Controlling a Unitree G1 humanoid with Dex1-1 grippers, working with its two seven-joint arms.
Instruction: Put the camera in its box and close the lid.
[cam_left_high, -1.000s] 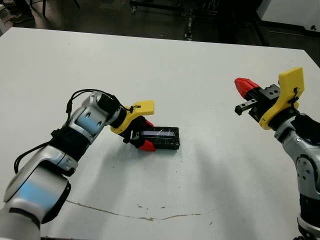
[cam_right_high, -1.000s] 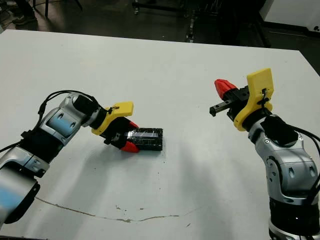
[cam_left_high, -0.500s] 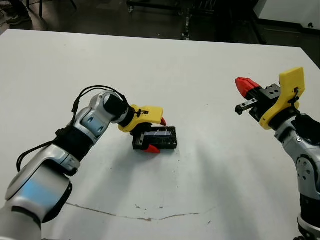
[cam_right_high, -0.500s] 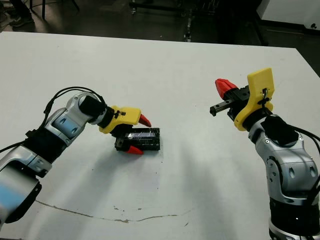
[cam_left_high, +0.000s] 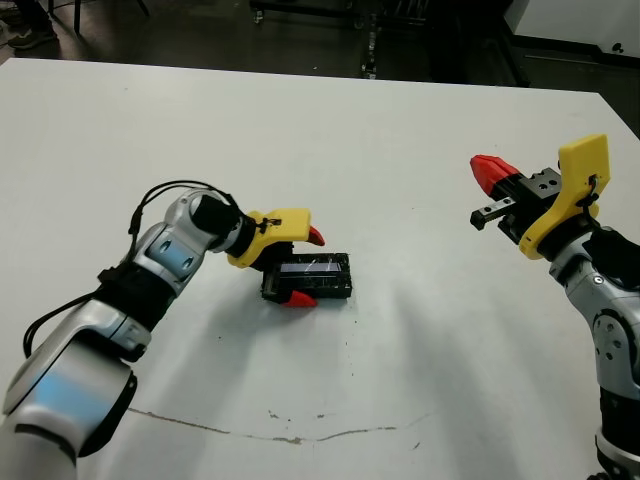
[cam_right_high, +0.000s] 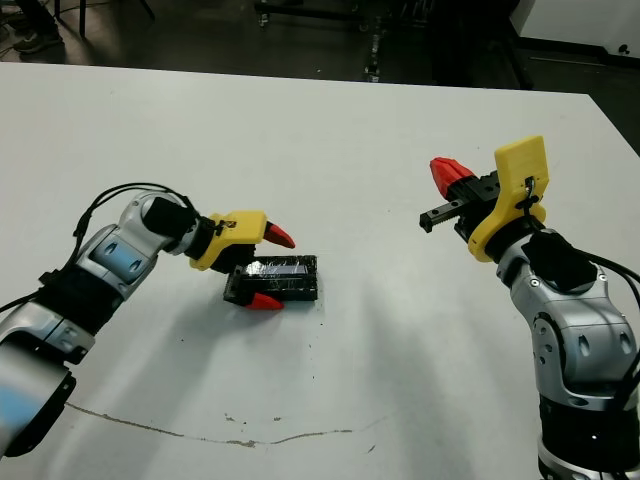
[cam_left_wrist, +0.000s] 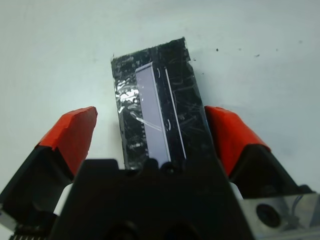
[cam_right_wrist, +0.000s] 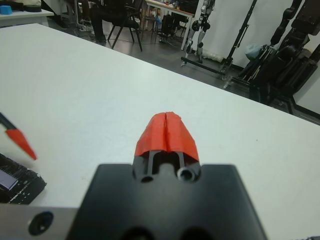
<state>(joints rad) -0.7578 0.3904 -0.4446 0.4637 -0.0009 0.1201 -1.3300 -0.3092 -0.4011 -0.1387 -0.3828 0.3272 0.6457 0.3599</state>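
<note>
The lid (cam_left_wrist: 155, 107), a glossy black slab with a pale strip, lies flat on top of the box (cam_left_high: 332, 292), whose black side wall shows beneath it. The pair sits left of the table's middle. The camera is hidden. My left gripper (cam_left_high: 307, 268) is open and low at the box's left end, with one red fingertip (cam_left_high: 316, 236) on the far side and the other at the near side; only the left fingertip stands apart from the lid's edges in the left wrist view. My right gripper (cam_left_high: 490, 172) is shut on nothing, raised over the table's right side.
A thin dark crack line (cam_left_high: 290, 438) runs across the white table near its front edge. Beyond the far edge stand chair legs and equipment stands (cam_right_wrist: 200, 30) on a dark floor.
My left wrist has rolled and its fingers have spread from close about the box's left end to wide open around it. The box stays about where it was. The right arm has not moved.
</note>
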